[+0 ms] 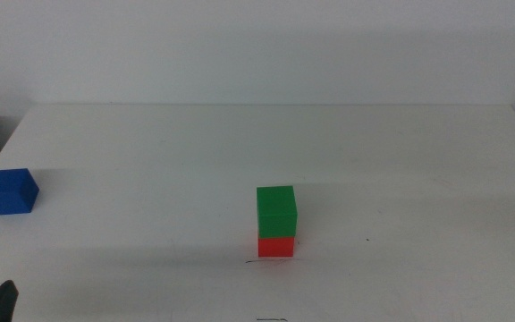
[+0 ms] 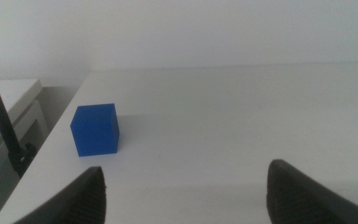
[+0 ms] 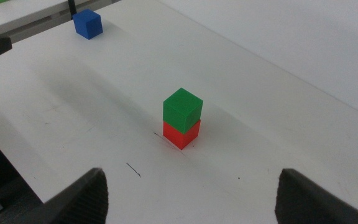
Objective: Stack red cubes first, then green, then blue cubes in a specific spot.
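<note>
green matte cube [image 1: 276, 211] already sits on the small red matte cube [image 1: 275, 245] at the scribbled mark [image 1: 250, 261]. the dark-blue matte cube [image 2: 95, 129] at far left remains; the left gripper [image 2: 185, 186], jaws wide and empty, must close round it. the right gripper [image 3: 191, 190] waits, open and empty.

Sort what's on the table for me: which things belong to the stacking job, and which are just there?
Job:
- green cube, on top of the red cube at the scribbled mark
- blue cube, alone at the table's left edge
- left gripper, open, facing the blue cube
- right gripper, open, held back from the stack

Just there:
- white table
</note>
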Controlling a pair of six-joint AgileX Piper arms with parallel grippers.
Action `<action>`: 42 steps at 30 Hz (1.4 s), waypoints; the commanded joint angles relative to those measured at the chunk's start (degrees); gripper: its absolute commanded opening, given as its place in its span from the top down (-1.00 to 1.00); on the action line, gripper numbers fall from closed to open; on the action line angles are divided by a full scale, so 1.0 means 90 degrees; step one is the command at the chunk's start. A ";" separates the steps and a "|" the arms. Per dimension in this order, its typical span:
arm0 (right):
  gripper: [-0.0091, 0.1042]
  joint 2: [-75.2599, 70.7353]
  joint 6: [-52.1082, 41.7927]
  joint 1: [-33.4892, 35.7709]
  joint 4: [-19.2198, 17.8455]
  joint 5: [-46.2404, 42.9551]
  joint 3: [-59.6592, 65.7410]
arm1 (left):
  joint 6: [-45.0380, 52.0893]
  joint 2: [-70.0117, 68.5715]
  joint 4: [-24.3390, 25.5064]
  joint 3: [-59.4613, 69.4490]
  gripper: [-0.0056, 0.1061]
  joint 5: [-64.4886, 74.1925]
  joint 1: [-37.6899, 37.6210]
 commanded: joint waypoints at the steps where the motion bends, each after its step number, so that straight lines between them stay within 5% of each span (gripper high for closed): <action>1: -0.82 0.0069 -0.0068 -0.0051 -0.0017 -0.0473 -0.0127 | -0.0037 -0.0168 -0.0045 -0.0004 -0.63 -0.0562 0.0018; 10: -0.82 0.0069 -0.0068 -0.0051 -0.0017 -0.0473 -0.0127 | 0.0040 0.0506 -0.0045 -0.0662 -0.64 -0.0291 0.0872; 24: -0.82 0.0069 -0.0068 -0.0051 -0.0017 -0.0473 -0.0127 | 0.0537 0.5830 0.0587 -0.5819 -0.72 0.4664 0.0865; 42: -0.82 0.0069 -0.0068 -0.0051 -0.0017 -0.0473 -0.0127 | 0.0631 0.9579 0.1022 -0.8637 -0.72 0.5241 0.1106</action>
